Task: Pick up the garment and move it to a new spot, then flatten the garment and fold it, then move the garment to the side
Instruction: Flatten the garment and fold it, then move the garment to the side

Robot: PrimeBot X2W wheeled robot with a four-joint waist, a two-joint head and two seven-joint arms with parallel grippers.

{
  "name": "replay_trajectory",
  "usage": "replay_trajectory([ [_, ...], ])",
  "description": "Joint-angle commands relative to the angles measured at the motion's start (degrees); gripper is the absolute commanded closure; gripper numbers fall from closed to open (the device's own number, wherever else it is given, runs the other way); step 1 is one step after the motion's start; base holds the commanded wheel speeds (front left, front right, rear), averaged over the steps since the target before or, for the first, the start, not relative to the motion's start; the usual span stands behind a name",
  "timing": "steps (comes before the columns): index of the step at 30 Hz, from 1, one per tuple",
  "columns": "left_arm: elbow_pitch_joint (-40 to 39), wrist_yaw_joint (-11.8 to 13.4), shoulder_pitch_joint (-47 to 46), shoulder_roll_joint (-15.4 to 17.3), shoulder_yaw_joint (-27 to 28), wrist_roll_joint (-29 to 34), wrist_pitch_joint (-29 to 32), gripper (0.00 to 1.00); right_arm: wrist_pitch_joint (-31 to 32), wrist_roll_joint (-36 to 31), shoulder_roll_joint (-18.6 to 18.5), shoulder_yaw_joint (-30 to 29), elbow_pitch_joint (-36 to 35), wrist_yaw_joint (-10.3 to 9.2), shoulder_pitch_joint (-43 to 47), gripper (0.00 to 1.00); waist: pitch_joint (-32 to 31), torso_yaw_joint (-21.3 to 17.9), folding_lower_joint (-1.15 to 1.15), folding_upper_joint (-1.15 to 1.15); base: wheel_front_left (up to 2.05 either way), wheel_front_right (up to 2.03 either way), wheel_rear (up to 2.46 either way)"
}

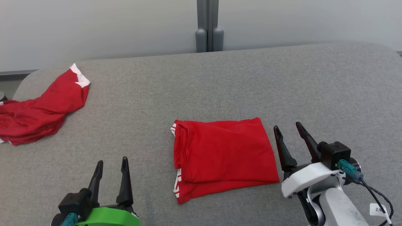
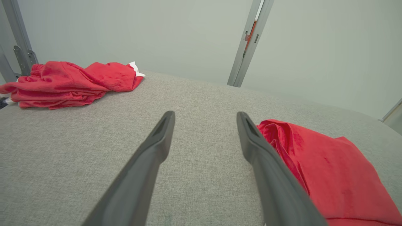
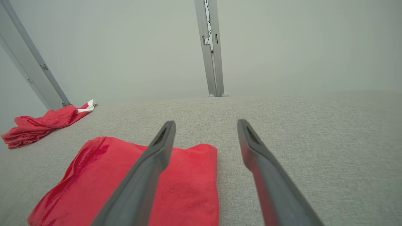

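Left claw (image 1: 112, 160) and right claw (image 1: 286, 125) released, empty. Folded red cloth garment (image 1: 223, 153) near grey fabric worktop (image 1: 220, 81) front edge: pinch all layers, slide sideways.

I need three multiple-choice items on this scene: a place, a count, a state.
1. Where is the folded garment? A at the far left edge; B between the left pincer and the right pincer; C hanging from a pincer.
2. How many separate red heaps lie on the grey surface? A one; B two; C three.
3. How is the right pincer? A open, empty; B shut on cloth; C shut, empty.
Key: 1 B, it lies between them; 2 B, the folded garment plus the crumpled heap far left; 3 A, its jaws stand apart, nothing between.
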Motion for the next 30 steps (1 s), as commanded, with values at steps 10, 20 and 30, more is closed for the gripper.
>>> replay_trajectory([
  [10, 0.66, -1.51, 3.67, -1.62, 4.03, 3.61, -0.18, 0.00, -0.41, -0.68, 0.57, -0.91, -2.02, -0.01, 4.10, 0.00, -2.72, -2.32, 0.00, 0.00, 0.00, 0.00, 0.00],
  [20, 1.53, -2.86, 3.67, -2.73, 5.62, 4.93, -0.19, 0.00, 0.17, 0.29, 0.59, -0.07, -1.59, -0.01, 3.82, 0.00, -2.92, -2.09, 0.00, 0.00, 0.00, 0.00, 0.00],
  [30, 1.58, -3.51, 4.04, -3.40, 6.33, 6.08, -0.19, 0.00, 1.42, -1.21, 0.58, -1.05, -0.64, -0.01, 3.24, 0.00, -2.94, -1.26, 0.00, 0.00, 0.00, 0.00, 0.00],
])
